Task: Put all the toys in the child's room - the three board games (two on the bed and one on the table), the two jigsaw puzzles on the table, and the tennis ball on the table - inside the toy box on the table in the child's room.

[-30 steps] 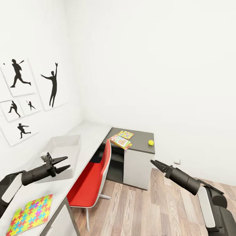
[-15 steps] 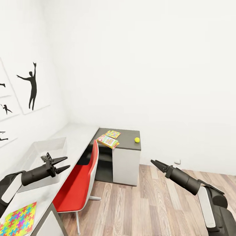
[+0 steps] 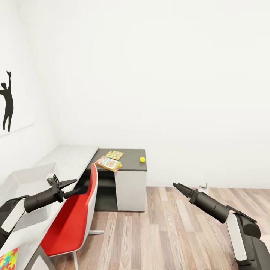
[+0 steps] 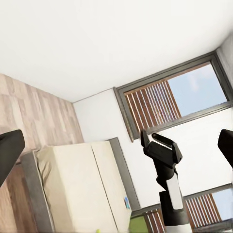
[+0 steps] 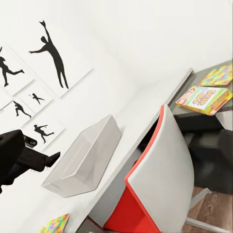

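On the table's dark grey section (image 3: 129,164) lie a multicolour board game (image 3: 108,164), a jigsaw puzzle (image 3: 114,154) behind it and the tennis ball (image 3: 142,159). The grey toy box (image 3: 22,183) stands on the pale desk top at left. A second jigsaw puzzle (image 3: 8,258) shows at the bottom left corner. My left gripper (image 3: 77,185) hangs open beside the toy box, over the chair. Over the floor, my right gripper (image 3: 176,185) is open and holds nothing. The left wrist view shows the cream bed (image 4: 73,189) with small blue and green things at its far edge.
A red chair (image 3: 69,221) is pushed in at the desk between the toy box and the dark section. Wood-plank floor (image 3: 168,228) spreads to the right. White walls close the corner; a silhouette poster (image 3: 7,99) hangs at left. A slatted window (image 4: 160,102) is behind the bed.
The whole picture has shifted left, so the camera has turned right. Posters and the near jigsaw slid towards the left edge. Both arms keep their pose, grippers unchanged.
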You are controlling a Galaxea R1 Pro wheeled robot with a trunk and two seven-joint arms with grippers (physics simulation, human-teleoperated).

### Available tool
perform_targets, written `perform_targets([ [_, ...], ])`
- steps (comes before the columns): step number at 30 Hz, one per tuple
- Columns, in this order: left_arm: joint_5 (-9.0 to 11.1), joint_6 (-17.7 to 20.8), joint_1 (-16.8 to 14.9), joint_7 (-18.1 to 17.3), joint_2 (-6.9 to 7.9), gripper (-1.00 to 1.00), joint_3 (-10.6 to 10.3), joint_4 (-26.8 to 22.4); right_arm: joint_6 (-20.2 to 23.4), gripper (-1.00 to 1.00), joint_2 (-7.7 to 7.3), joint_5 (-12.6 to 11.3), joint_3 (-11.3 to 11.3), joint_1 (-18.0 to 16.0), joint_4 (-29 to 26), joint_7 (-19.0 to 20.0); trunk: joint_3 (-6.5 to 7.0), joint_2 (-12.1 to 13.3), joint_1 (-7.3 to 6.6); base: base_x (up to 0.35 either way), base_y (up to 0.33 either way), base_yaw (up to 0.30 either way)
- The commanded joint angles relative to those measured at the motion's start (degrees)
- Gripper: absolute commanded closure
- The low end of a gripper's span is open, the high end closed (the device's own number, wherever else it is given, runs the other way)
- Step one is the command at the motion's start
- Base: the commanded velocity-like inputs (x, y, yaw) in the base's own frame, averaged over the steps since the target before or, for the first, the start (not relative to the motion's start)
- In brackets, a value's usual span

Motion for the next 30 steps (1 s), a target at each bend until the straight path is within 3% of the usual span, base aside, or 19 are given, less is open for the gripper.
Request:
perform_targets([
  [1,0.08,0.33,-0.02,-0.08,0.02,-1.0,0.02,-0.02,0.34,-1.0,0.0,-0.21,-0.02,-0.06,0.05,0.07,-0.08,-0.11,0.03,0.0,0.0,-0.281],
  [9,0.08,0.33,-0.02,-0.02,-0.06,-1.0,0.02,-0.02,0.34,-1.0,-0.01,-0.21,-0.14,-0.06,0.2,0.07,0.15,-0.11,0.03,0.0,0.0,-0.281],
  [18,0.08,0.3,-0.02,0.1,-0.15,-1.0,0.02,-0.02,0.34,-1.0,0.0,-0.21,-1.94,-0.06,0.27,0.12,0.4,-0.11,0.03,0.0,0.0,-0.281],
  [30,0.08,-0.44,-0.02,0.17,-0.35,-1.0,0.02,0.12,0.34,-1.0,0.01,-0.18,-2.11,-0.06,0.32,0.07,0.79,-0.11,0.03,0.0,0.0,-0.281],
])
